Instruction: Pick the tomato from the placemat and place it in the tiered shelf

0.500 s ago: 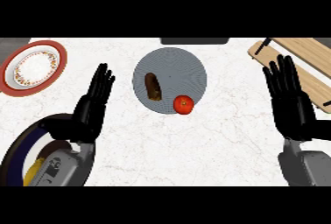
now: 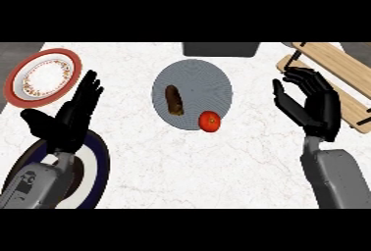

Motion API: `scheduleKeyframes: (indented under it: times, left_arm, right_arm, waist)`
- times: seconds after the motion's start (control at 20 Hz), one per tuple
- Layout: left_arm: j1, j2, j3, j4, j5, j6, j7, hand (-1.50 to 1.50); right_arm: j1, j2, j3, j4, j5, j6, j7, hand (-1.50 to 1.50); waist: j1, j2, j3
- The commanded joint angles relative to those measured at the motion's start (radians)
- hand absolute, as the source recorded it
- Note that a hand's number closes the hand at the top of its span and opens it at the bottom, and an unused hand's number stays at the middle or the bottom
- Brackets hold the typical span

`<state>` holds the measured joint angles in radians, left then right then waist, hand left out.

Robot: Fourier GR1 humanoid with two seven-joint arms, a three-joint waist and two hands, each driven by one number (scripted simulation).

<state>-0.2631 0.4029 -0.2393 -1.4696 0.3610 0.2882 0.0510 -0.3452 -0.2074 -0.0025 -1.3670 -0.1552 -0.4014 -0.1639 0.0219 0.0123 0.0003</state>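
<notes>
A red tomato (image 2: 209, 121) lies at the lower right edge of a round grey placemat (image 2: 199, 78) in the middle of the counter. A brown oblong item (image 2: 174, 100) lies on the mat's left half. The wooden tiered shelf (image 2: 339, 73) stands at the right edge. My right hand (image 2: 316, 110) hovers between the mat and the shelf, to the right of the tomato, fingers relaxed and slightly bent, holding nothing. My left hand (image 2: 66, 120) rests open at the left, fingers up.
A red-rimmed patterned plate (image 2: 22, 73) sits at the far left. A dark blue-rimmed plate (image 2: 98, 169) lies at the lower left under my left forearm. A dark grey block (image 2: 220, 49) sits at the back edge behind the mat.
My right hand has shifted left toward the placemat and its fingers have bent a little. The left hand has shifted a little further left and the tomato has stayed put.
</notes>
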Motion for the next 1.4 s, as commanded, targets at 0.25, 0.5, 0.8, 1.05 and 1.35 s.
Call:
scheduleKeyframes:
  times: [0.25, 0.5, 0.8, 1.05, 1.35]
  left_arm:
    - [0.006, 0.071, 0.112, 0.041, 0.043, -0.125, 0.054, 0.00]
    - [0.031, 0.039, 0.073, 0.000, 0.004, -0.064, 0.075, 0.00]
    - [0.011, 0.053, 0.090, 0.016, 0.019, -0.089, 0.074, 0.00]
    - [-0.020, 0.056, 0.094, 0.010, 0.016, -0.080, 0.107, 0.00]
    - [-0.009, 0.042, 0.093, -0.040, -0.011, -0.065, 0.130, 0.00]
  right_arm:
    - [0.027, 0.064, 0.041, -0.002, -0.062, 0.187, -0.160, -1.50]
    - [0.033, -0.062, 0.214, -0.111, 0.089, 0.195, 0.167, -1.50]
    - [-0.116, -0.272, 0.391, -0.069, 0.400, 0.230, 0.511, -1.50]
    - [-0.275, -0.239, 0.541, -0.089, 0.589, 0.306, 0.867, -1.50]
    - [-0.436, -0.012, 0.599, -0.009, 0.686, 0.386, 1.155, -1.50]
  waist:
    - [-0.022, -0.013, 0.000]
    - [-0.027, -0.019, -0.003]
    - [-0.009, -0.025, -0.013]
    - [-0.004, -0.023, -0.008]
    - [-0.006, -0.015, -0.001]
